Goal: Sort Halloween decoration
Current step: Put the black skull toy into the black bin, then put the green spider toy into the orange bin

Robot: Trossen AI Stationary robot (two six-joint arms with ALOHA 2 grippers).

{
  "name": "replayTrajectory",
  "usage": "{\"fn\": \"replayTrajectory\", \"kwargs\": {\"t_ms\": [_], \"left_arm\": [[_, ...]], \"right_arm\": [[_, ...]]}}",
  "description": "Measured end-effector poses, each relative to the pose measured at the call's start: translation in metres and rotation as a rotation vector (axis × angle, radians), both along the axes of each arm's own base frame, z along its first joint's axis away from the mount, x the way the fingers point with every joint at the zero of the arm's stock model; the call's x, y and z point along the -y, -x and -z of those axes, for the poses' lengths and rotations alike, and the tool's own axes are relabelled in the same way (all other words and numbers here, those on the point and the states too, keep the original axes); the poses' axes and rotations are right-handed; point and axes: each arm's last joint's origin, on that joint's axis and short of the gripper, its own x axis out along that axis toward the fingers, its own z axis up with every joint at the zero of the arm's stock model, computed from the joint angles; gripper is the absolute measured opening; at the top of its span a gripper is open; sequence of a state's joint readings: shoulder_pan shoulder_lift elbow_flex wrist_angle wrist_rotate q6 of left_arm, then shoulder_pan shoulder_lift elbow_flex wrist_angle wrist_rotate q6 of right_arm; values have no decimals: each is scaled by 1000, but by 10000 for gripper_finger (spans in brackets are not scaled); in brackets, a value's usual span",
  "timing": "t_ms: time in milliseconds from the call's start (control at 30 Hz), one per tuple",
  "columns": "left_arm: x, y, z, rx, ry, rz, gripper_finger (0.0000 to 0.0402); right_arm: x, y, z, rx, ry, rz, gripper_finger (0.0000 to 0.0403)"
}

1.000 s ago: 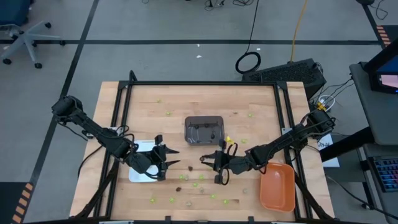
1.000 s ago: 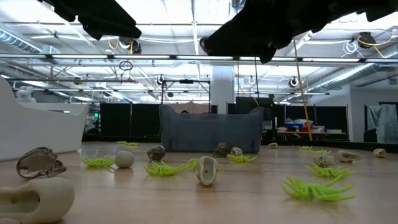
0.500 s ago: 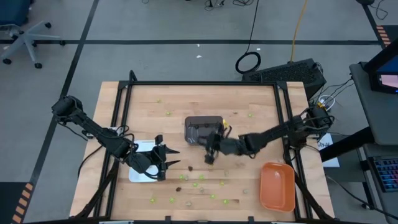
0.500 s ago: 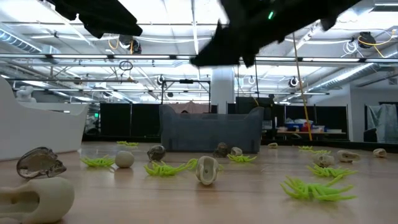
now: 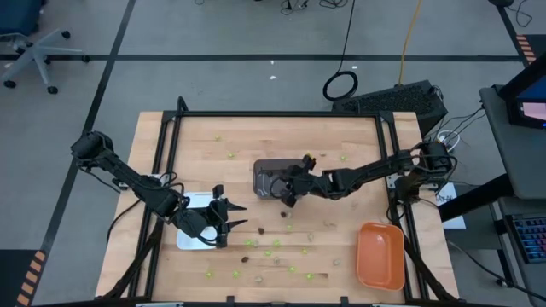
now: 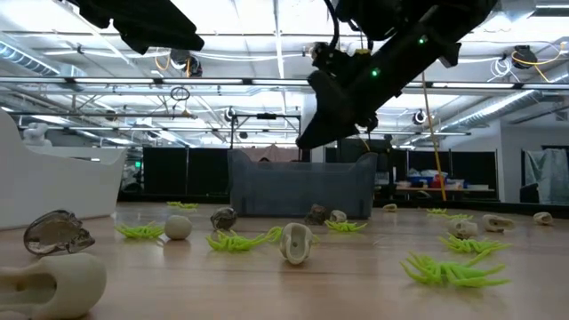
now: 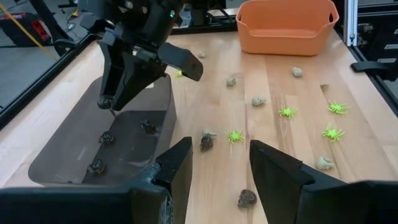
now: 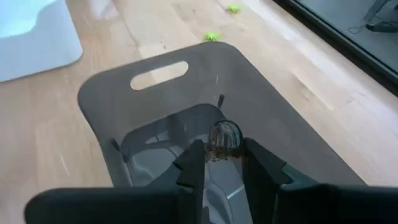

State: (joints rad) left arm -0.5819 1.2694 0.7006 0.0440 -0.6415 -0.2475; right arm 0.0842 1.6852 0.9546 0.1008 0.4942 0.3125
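Step in hand, drop-off: right hand (image 8: 222, 163) pinching a dark trinket (image 8: 224, 138) above the dark grey tray (image 8: 273, 124); next, release; left hand (image 7: 219, 163) spread, waiting beside the white tray (image 5: 189, 201).

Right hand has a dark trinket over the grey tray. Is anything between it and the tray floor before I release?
Nothing visible does. The right hand holds the dark trinket directly above the open dark grey tray. The tray has no lid, and the floor beneath looks bare; the dark pieces already inside lie off to the side.
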Motion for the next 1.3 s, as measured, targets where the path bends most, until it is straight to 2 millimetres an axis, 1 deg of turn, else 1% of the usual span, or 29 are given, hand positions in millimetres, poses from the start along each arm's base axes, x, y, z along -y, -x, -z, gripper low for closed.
{"fn": "replayTrajectory", "kwargs": {"t_ms": [300, 667, 767, 967, 1067, 1167, 1300], "left_arm": [[0, 0, 0, 1, 1, 0, 160], [0, 0, 0, 1, 2, -1, 160], [0, 0, 0, 1, 2, -1, 160], [0, 0, 0, 1, 4, -2, 160], [0, 0, 0, 1, 6, -3, 160], [0, 0, 0, 1, 6, -3, 160], [0, 0, 0, -1, 3, -2, 160]], "right_arm": [[9, 0, 1, -12, 11, 24, 64], [9, 0, 1, -21, 19, 11, 66], [9, 1, 2, -35, 15, 15, 84], [9, 2, 3, -45, 13, 21, 150], [8, 2, 3, -46, 13, 20, 173], [5, 2, 2, -41, 18, 7, 185], [-7, 4, -7, -14, 38, -41, 186]]}}
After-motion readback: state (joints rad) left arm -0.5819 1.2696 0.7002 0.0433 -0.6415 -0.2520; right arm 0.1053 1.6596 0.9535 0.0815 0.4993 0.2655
